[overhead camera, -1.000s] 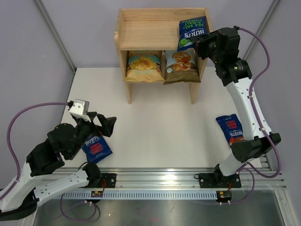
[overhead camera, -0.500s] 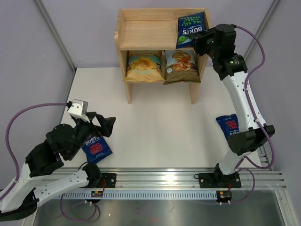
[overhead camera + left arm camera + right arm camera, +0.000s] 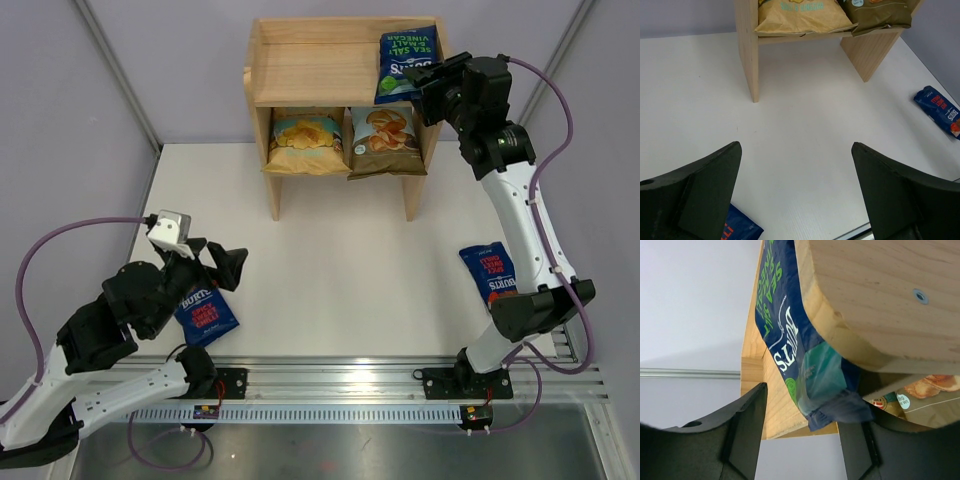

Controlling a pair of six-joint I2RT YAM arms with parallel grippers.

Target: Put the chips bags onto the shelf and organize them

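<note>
Bag point(image 3: 408, 60), green-lettered, overhangs shelf point(image 3: 310, 70) front edge; right gripper point(image 3: 424, 86) alongside, parted

White table point(image 3: 330, 250) bears the shelf point(image 3: 310, 70) and two Burts bags point(image 3: 205, 310) point(image 3: 492, 272); shelf holds three bags point(image 3: 305, 135) point(image 3: 385, 130) point(image 3: 408, 60).

I am counting five bags: one yellow bag point(image 3: 305, 140), one brown bag point(image 3: 385, 135), one green-lettered Burts point(image 3: 408, 60), a left red Burts point(image 3: 208, 312), a right red Burts point(image 3: 492, 275); plus one shelf point(image 3: 315, 70).

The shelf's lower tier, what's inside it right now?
Inside the shelf, two large bags sit side by side: the yellow chips bag on the left, the brown cassava bag on the right. The upper board hides their back ends and anything behind them.
</note>
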